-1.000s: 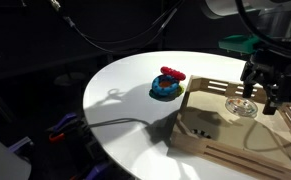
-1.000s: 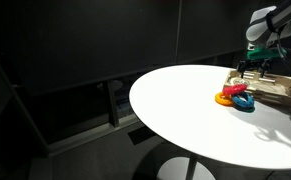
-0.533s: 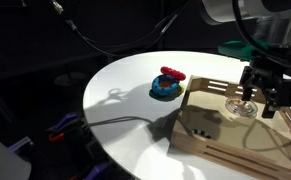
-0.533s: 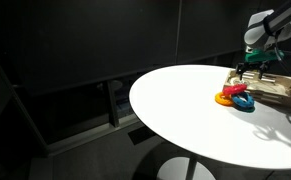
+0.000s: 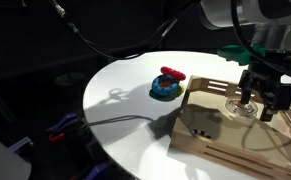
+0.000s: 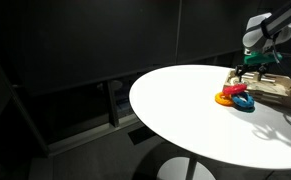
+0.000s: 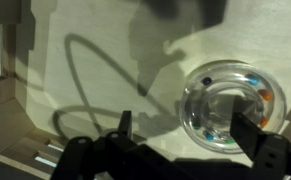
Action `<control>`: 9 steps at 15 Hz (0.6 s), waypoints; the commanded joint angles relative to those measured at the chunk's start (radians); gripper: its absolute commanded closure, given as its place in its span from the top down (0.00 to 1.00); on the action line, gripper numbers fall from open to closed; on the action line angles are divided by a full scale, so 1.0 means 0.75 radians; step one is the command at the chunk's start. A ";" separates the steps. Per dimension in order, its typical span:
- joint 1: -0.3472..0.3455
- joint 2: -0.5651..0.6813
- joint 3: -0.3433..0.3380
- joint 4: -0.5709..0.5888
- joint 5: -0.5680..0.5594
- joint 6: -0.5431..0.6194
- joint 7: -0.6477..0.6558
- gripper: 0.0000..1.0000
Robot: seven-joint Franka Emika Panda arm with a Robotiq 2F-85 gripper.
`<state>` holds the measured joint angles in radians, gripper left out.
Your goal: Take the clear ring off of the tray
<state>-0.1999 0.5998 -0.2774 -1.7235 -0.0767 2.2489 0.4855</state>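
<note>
The clear ring (image 7: 230, 103) lies flat on the floor of the light wooden tray (image 7: 105, 45); it is glassy with small coloured beads inside. It shows in an exterior view (image 5: 241, 107) under the gripper. The tray shows in both exterior views (image 5: 210, 130) (image 6: 281, 92). My gripper (image 7: 190, 128) is open, fingers spread, just above the tray floor, with one finger over the ring and the other to its left. It also shows in both exterior views (image 5: 260, 100) (image 6: 253, 66).
A stacking toy with red and blue rings (image 5: 167, 83) (image 6: 238, 97) stands on the round white table (image 5: 125, 95) beside the tray. A cable's shadow falls across the table. The surroundings are dark.
The gripper has come down a little towards the ring in the tray. The ring and the tray have not moved.
</note>
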 commanded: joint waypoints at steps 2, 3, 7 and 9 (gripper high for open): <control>0.010 0.035 -0.019 0.045 0.018 0.002 0.014 0.93; 0.010 0.037 -0.021 0.046 0.018 0.002 0.016 0.91; 0.006 0.047 -0.023 0.054 0.025 -0.001 0.019 0.71; 0.002 0.049 -0.021 0.056 0.031 -0.001 0.017 0.71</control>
<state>-0.1998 0.6146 -0.2837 -1.7171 -0.0766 2.2491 0.4898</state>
